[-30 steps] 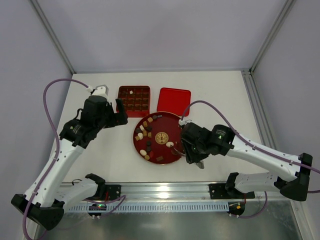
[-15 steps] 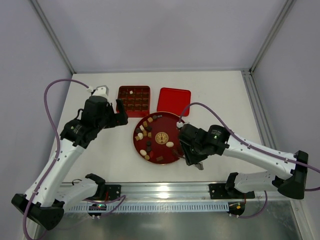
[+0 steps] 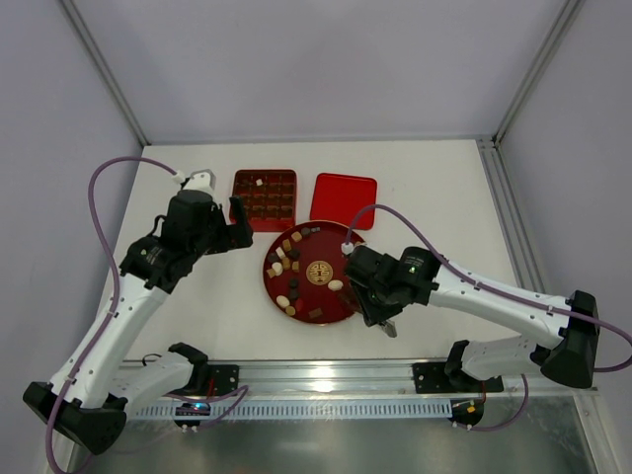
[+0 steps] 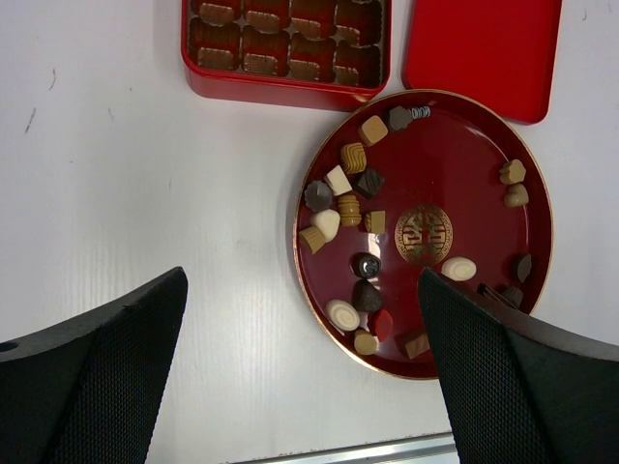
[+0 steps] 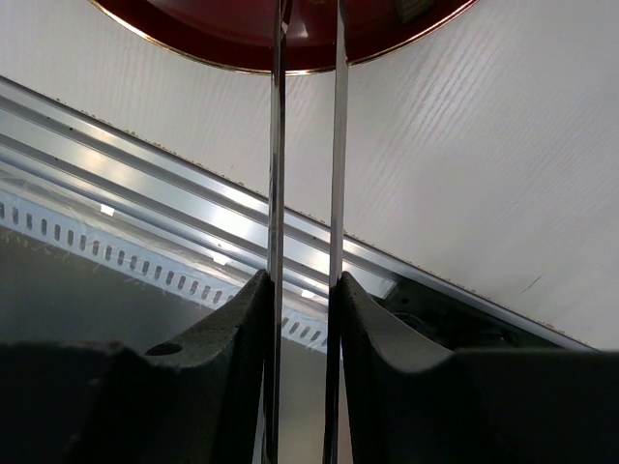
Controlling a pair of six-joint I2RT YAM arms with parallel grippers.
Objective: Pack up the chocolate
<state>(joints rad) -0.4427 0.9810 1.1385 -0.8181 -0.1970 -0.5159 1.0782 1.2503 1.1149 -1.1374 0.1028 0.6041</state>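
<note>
Bright even overhead light — soft shadows, glare on rail (image 5: 145,184), near fingers blurred.

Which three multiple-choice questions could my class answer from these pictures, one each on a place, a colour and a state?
1. Where does the red lid lie? A) beside the box B) inside the box C) on top of the box
2. What colour is the emblem on the plate? A) blue B) gold C) green
3. How is the left claw? A) shut tight B) shut on the lid C) open, empty
Answers: 1A, flat next to the box; 2B, gold on red; 3C, its fingers stand wide apart.
</note>
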